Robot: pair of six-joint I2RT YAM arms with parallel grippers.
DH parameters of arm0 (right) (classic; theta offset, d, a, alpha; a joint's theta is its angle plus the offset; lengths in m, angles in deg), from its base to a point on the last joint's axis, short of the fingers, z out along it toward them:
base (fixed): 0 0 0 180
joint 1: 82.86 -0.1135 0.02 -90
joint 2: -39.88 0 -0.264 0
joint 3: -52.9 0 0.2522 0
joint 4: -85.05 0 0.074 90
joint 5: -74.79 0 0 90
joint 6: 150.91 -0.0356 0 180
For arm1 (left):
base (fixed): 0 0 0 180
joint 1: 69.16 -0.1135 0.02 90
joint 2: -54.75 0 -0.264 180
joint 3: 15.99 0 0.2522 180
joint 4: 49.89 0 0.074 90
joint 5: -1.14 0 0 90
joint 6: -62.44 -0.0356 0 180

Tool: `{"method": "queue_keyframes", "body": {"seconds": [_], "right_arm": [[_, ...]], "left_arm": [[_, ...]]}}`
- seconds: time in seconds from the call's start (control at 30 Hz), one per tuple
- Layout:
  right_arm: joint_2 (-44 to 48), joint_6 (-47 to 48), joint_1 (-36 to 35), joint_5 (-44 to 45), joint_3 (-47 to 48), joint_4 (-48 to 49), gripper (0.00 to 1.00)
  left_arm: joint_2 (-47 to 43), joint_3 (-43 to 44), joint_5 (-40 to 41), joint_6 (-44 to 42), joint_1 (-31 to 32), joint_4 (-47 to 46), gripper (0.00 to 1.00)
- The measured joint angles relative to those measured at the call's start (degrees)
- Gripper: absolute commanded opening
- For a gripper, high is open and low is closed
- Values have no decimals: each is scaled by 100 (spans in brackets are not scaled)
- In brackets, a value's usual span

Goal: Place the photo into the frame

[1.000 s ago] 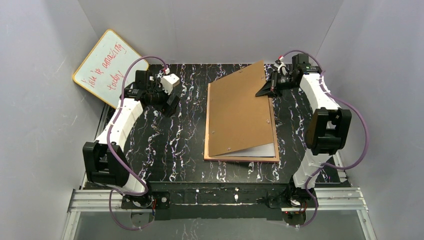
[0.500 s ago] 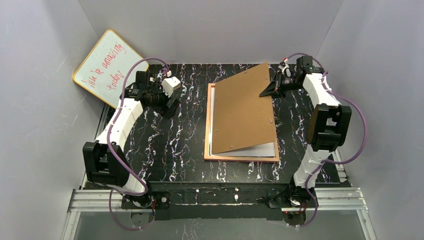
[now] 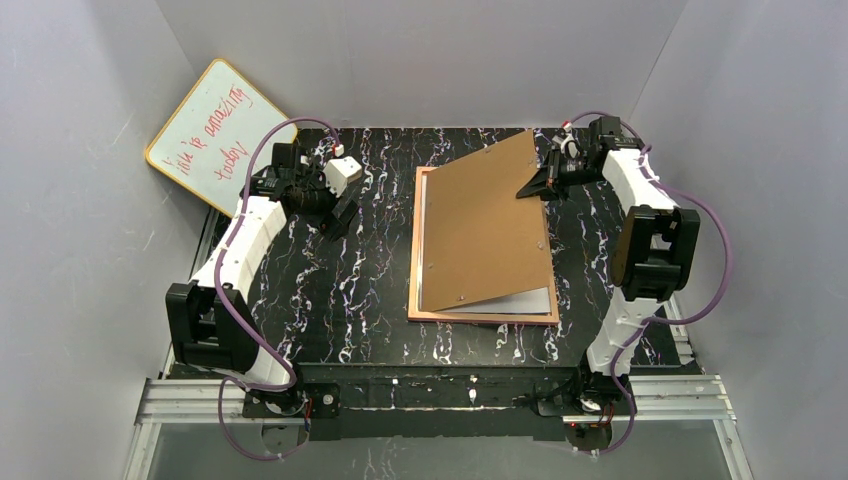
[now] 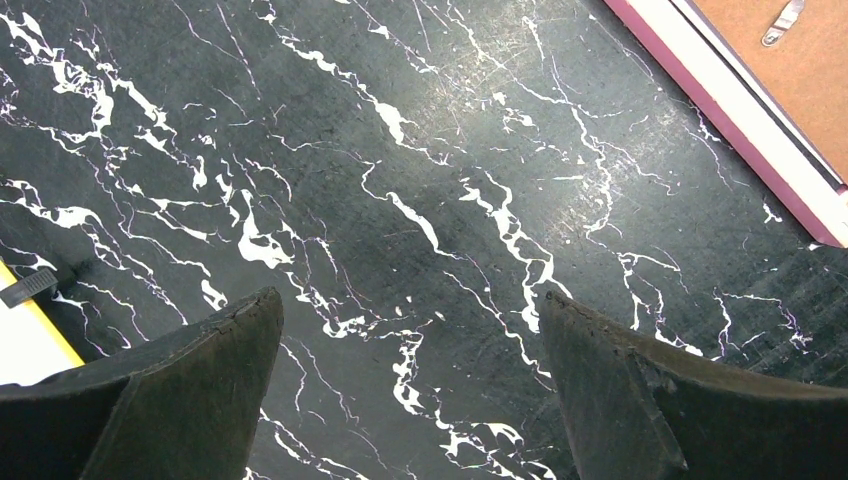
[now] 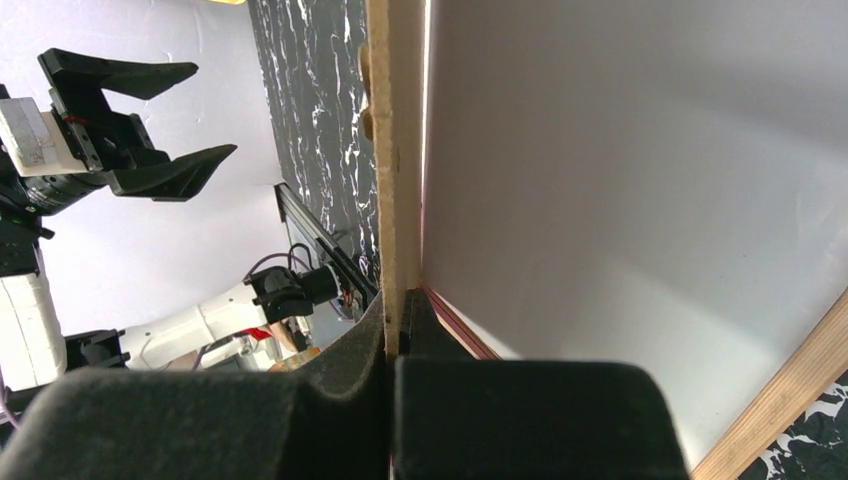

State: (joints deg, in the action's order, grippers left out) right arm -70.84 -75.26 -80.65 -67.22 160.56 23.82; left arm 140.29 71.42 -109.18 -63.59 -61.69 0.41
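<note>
You have two robot arms at one black table veined with white point(image 3: 350, 300).

One thin rectangular picture frame, pink at its outer edge and wood-coloured on the side facing up point(image 3: 413, 270), lies flat just right of the table's middle. Inside it lies one photo point(image 3: 520, 303), a large rectangular print. You see only its plain white back, as a strip along the frame's left side and a wedge at the near right corner.

One brown rectangular backing board point(image 3: 480, 230) covers most of the photo. It sits tilted, its far right corner raised off the frame and its near left part down in the frame.

Your right gripper point(image 3: 528, 188) has its two fingers pressed together on the board's raised edge near that far corner. The right wrist view shows the board edge-on, pinched between the black pads, with the white back of the photo beneath it.

Your left gripper point(image 3: 345, 212) hovers over bare table to the left of the frame, well apart from it. Its two fingers are spread wide and hold nothing. Its wrist view catches one corner of the frame and one metal clip point(image 4: 785, 20) on the board.

One yellow-edged whiteboard with red writing point(image 3: 215, 130) leans at the far left corner.
</note>
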Motion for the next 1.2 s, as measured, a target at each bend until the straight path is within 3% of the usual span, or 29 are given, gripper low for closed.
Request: {"method": "queue_keyframes", "body": {"seconds": [0.87, 1.2], "right_arm": [[-540, -46, -229, -341, -155, 393, 1], [-306, -1436, -1080, -210, -1469, 2382, 1]], "left_arm": [[0, 0, 109, -173, 2, 129, 98], [81, -9, 334, -190, 7, 122, 98]]}}
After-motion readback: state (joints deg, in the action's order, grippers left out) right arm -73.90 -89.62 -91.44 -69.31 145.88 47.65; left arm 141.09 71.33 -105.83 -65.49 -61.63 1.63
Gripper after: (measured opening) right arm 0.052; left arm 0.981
